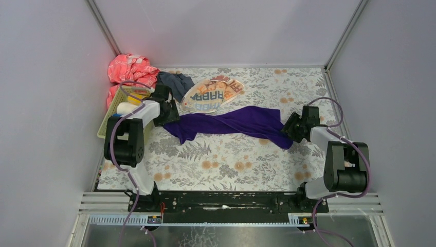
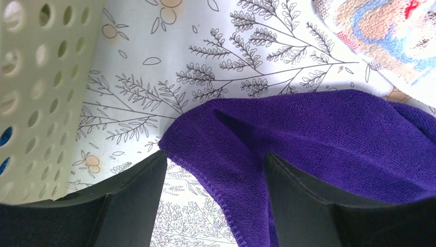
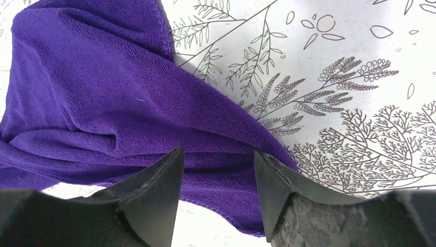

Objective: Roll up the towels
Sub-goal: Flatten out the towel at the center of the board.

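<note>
A purple towel [image 1: 231,123] lies bunched in a long band across the floral covering. My left gripper [image 1: 174,118] is at its left end and my right gripper [image 1: 287,128] at its right end. In the left wrist view the left gripper [image 2: 216,157] is open, with a hemmed corner of the purple towel [image 2: 308,134] between the fingers. In the right wrist view the right gripper [image 3: 218,152] is open over the purple towel's [image 3: 103,103] edge. The cream "RABBIT" towel [image 1: 213,95] lies behind and shows in the left wrist view [image 2: 380,36]. The dark grey-blue towel [image 1: 175,82] is crumpled at the back left.
A pale perforated basket [image 1: 109,121] stands at the left edge by my left arm, with yellow and white rolls [image 1: 126,107] in it; its wall [image 2: 31,92] is close to the left gripper. A pink-red cloth [image 1: 131,69] lies in the back left corner. Walls enclose the table.
</note>
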You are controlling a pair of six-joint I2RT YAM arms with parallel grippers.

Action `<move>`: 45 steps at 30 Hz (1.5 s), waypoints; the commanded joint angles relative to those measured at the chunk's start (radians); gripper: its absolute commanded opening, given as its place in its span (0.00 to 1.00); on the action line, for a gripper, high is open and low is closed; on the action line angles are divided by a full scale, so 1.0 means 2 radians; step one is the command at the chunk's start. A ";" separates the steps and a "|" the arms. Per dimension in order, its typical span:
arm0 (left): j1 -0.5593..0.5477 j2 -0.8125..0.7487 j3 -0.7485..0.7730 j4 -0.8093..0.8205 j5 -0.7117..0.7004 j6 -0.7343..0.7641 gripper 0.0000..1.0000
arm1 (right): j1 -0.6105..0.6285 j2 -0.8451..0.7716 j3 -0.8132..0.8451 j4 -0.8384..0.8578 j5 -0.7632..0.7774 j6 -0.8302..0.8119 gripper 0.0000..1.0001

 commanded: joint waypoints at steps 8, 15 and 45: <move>0.002 0.068 0.071 -0.032 0.072 0.043 0.18 | -0.002 0.009 -0.018 0.008 -0.020 -0.012 0.60; -0.016 -0.059 0.076 -0.042 0.078 0.049 0.00 | -0.002 -0.002 -0.018 0.005 -0.013 -0.010 0.60; -0.068 -0.189 -0.062 -0.039 0.116 0.027 0.48 | 0.004 -0.058 -0.007 0.001 -0.065 -0.054 0.60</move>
